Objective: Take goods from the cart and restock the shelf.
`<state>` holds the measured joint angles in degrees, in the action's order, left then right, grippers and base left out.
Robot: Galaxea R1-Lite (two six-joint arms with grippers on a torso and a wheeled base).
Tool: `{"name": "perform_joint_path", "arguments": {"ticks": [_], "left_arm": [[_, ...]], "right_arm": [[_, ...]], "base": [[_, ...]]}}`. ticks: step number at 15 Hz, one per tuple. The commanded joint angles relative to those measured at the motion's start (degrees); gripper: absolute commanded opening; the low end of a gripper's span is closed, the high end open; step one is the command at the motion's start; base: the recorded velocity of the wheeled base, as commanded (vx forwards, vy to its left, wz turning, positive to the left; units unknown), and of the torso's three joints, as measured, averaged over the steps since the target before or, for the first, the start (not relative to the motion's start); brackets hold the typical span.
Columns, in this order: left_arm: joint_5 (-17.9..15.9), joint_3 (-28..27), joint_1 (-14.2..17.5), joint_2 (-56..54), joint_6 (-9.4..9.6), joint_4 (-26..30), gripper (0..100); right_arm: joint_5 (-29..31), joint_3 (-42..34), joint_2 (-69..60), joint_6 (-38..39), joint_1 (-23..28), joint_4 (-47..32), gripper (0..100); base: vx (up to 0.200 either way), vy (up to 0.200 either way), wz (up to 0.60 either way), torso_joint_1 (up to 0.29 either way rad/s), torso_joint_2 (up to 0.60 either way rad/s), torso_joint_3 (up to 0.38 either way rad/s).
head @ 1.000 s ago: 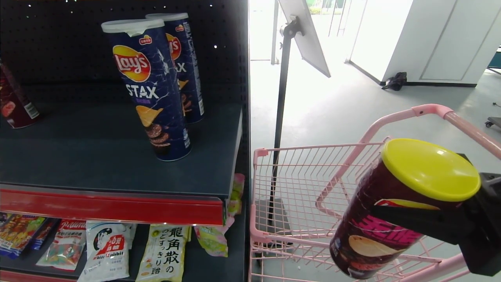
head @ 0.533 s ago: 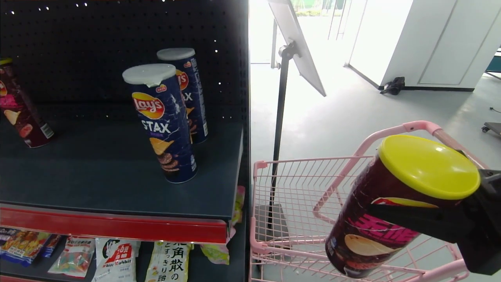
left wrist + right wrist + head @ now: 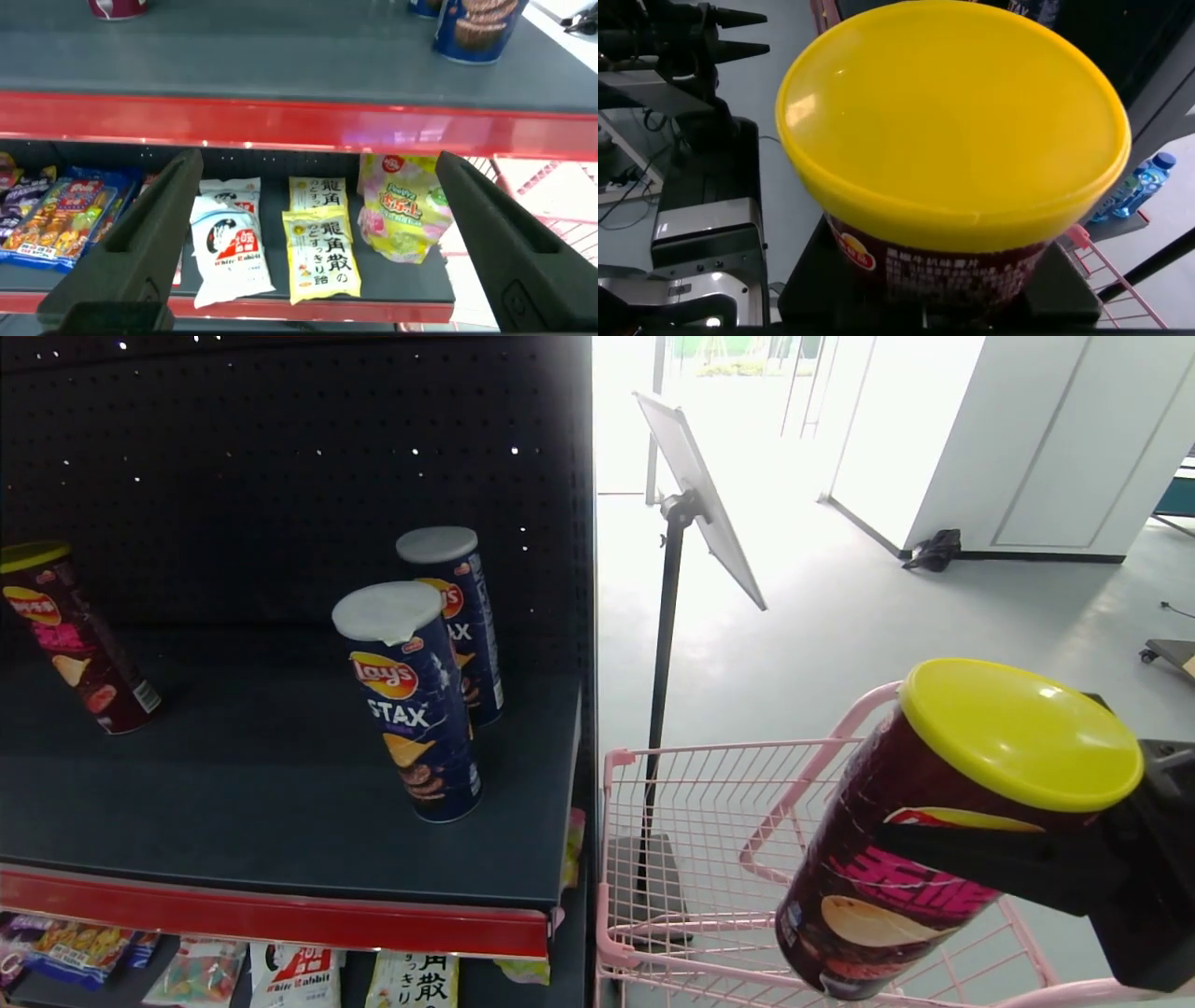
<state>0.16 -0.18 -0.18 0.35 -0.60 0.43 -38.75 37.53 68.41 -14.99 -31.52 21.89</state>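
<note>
My right gripper (image 3: pixel 952 845) is shut on a dark red chips can (image 3: pixel 868 924) with a yellow lid (image 3: pixel 1022 733), held tilted above the pink wire cart (image 3: pixel 709 803). The lid (image 3: pixel 952 121) sits close in the right wrist view, with the gripper (image 3: pixel 938 294) clamped on the can below it. Left of the cart, the dark shelf (image 3: pixel 233 784) carries two upright blue cans (image 3: pixel 415 709) (image 3: pixel 457 616) near its right end and one dark red can (image 3: pixel 79 639) at the far left. My left gripper (image 3: pixel 320 163) stands open in front of the shelf's red edge (image 3: pixel 280 117).
A sign board on a black pole (image 3: pixel 665 644) stands behind the cart. Snack bags (image 3: pixel 322 243) lie on the lower shelf. A perforated back panel (image 3: pixel 280 476) closes the shelf behind. Open grey floor (image 3: pixel 840 607) lies beyond the cart.
The head camera has moved, so the shelf, cans and cart now sit lower in the picture. The right gripper still holds the can in about the same place.
</note>
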Motion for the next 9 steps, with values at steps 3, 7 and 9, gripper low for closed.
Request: {"name": "perform_joint_path", "arguments": {"ticks": [3, 7, 9], "left_arm": [[0.0, 0.0, 0.0, 0.1, -0.02, 0.0, 100], [0.0, 0.0, 0.0, 0.0, -0.02, 0.0, 100], [0.0, 0.0, 0.0, 0.1, -0.02, 0.0, 100]], "right_arm": [[0.0, -0.6, 0.0, 0.0, 0.0, 0.1, 0], [-0.1, -1.7, -0.6, 0.0, -0.5, 0.1, 0], [-0.2, -1.8, -0.6, 0.1, 0.7, 0.2, 0]], "base": [[0.000, 0.000, 0.00, 0.170, -0.38, -0.207], [0.000, 0.000, 0.00, 0.135, -0.29, -0.159], [0.000, 0.000, 0.00, 0.013, -0.03, -0.016]]}}
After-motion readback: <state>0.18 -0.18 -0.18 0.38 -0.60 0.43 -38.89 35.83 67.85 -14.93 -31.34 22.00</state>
